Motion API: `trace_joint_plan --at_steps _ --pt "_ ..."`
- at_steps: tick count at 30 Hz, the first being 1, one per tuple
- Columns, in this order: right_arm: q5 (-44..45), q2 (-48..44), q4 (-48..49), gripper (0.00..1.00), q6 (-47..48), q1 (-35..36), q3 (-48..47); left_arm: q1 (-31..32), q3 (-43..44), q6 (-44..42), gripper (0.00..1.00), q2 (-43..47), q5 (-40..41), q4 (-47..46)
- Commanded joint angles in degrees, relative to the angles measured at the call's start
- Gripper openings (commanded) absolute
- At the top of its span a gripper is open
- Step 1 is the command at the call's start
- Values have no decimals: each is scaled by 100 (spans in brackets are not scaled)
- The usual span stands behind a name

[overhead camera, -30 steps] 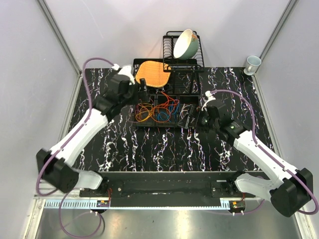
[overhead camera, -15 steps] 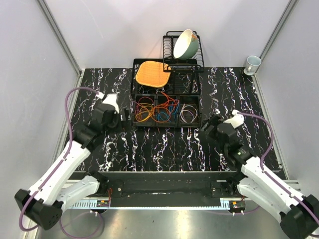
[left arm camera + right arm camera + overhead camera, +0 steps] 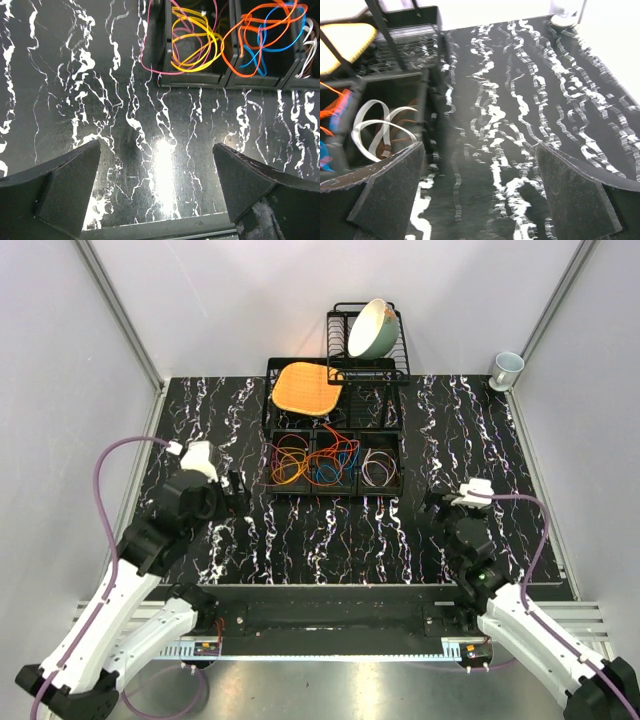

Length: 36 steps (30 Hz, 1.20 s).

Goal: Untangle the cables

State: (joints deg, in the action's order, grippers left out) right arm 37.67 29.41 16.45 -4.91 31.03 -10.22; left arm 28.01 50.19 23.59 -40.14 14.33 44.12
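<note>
The cables (image 3: 312, 458) lie as small loops in a black tray of three compartments (image 3: 333, 490) at the table's middle: orange, red, yellow and purple in the left one, orange, red and blue in the middle, white and brown in the right. In the left wrist view yellow and pink loops (image 3: 192, 40) and orange and blue loops (image 3: 265, 35) show at the top. White loops (image 3: 380, 125) show in the right wrist view. My left gripper (image 3: 238, 490) is open and empty, left of the tray. My right gripper (image 3: 432, 505) is open and empty, right of the tray.
A black dish rack (image 3: 368, 340) holding a pale green bowl (image 3: 372, 328) stands at the back. An orange-brown square board (image 3: 305, 387) rests on a lower black rack behind the tray. A white cup (image 3: 507, 367) stands at the far right corner. Grey walls enclose the table.
Both arms have pulled back from the tray toward the near edge, the left one to the left and the right one to the right. The cables have stayed in the tray.
</note>
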Motion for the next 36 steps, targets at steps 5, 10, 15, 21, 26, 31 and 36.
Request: trace_joint_plan --at_steps 5,10,15,21,26,31,36 --pt "-356 1679 3125 100 1159 -517 609 3 -19 22 99 410 167 -123" --pt "-1086 3742 5003 100 553 -1739 504 134 -62 101 99 551 280 -52" --pt "-1963 4809 5385 100 1071 -2187 -120 240 -80 145 99 586 413 -44" --pt "-2139 5920 5711 100 833 -2540 -313 258 -36 163 99 428 308 -52" --pt "-1684 6103 5915 100 710 -2584 -490 258 -1 119 99 419 158 -96" --pt "-1684 6112 5834 100 728 -2593 -543 258 -18 154 99 603 202 -148" --pt "-1684 6112 5808 100 719 -2593 -543 258 -27 207 99 648 176 -193"
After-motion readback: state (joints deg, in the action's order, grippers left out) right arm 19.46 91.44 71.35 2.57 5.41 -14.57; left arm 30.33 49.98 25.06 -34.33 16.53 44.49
